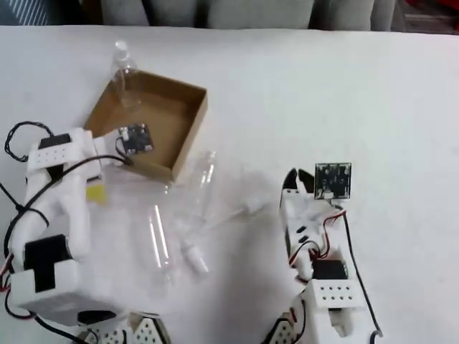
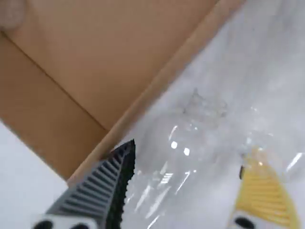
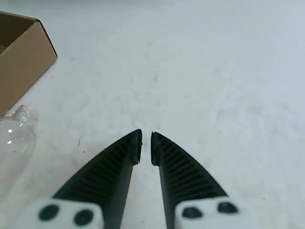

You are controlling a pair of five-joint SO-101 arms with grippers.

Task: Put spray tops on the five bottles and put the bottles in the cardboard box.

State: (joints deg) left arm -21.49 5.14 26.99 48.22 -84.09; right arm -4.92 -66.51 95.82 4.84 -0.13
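The cardboard box lies open at the back left. A clear bottle with a spray top leans at its far corner. My left gripper is at the box's near wall, its black and yellow fingers open over a clear uncapped bottle that lies against the wall. Two more uncapped bottles lie on the table, with loose spray tops beside them. My right gripper is shut and empty over bare table, to the right of these things.
The left arm stretches along the table's left side. The right arm's base stands at the front right. The table edge runs along the back. A bottle's neck and the box corner appear in the right wrist view.
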